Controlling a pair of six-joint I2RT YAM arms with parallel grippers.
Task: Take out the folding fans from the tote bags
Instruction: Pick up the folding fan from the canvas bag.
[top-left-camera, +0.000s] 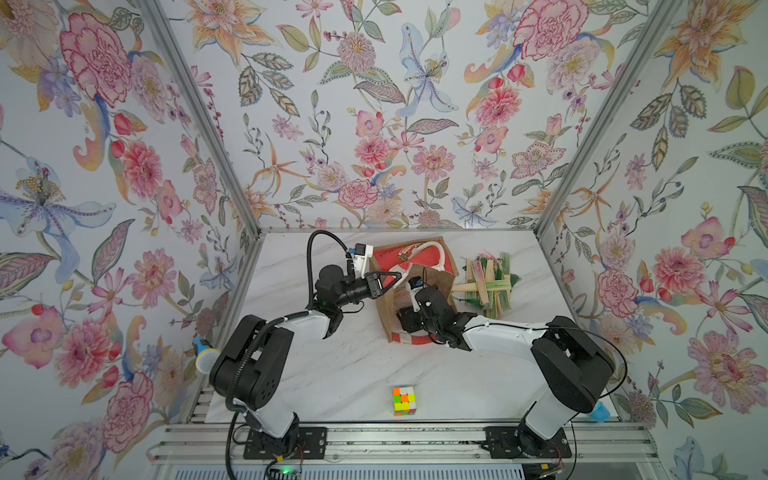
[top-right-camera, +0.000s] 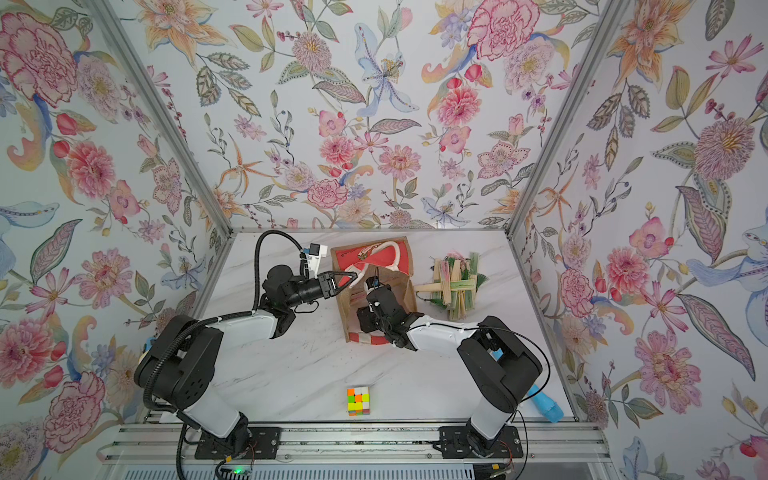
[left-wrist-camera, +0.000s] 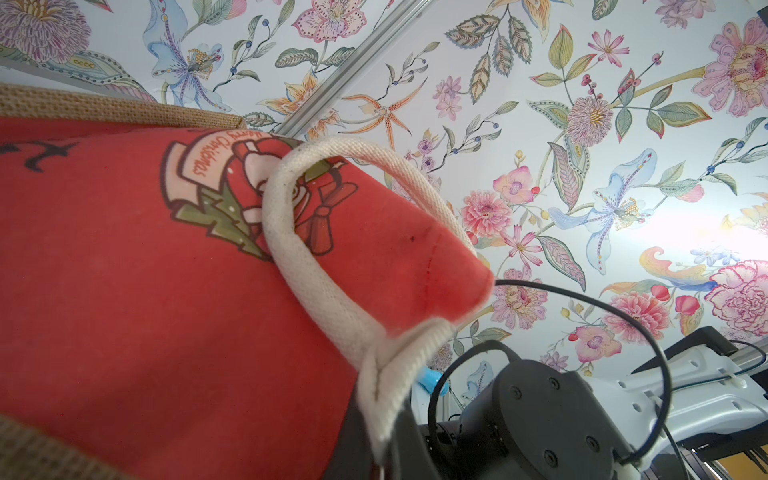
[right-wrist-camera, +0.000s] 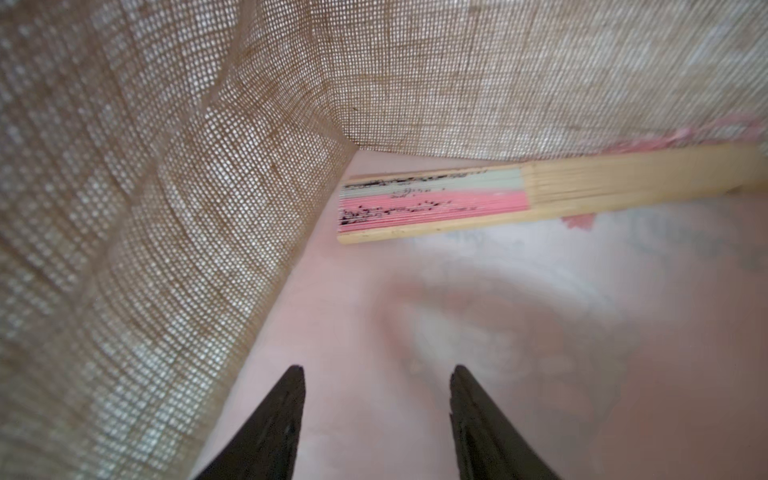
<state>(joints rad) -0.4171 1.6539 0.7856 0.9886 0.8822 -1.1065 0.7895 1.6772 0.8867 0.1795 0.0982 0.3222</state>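
The tote bag lies on its side at the back of the table, in both top views. My left gripper is shut on its white rope handle, holding the upper red panel up. My right arm's wrist reaches into the bag's mouth, and its fingertips are hidden in the top views. In the right wrist view my right gripper stands open and empty above the pale lining. One folding fan with pink and pale-green pleats lies ahead along the jute wall. Several folding fans lie piled right of the bag.
A colour cube sits near the table's front edge. A blue-handled microphone lies at the left edge behind my left arm. A light-blue tube lies at the front right corner. Floral walls close in three sides.
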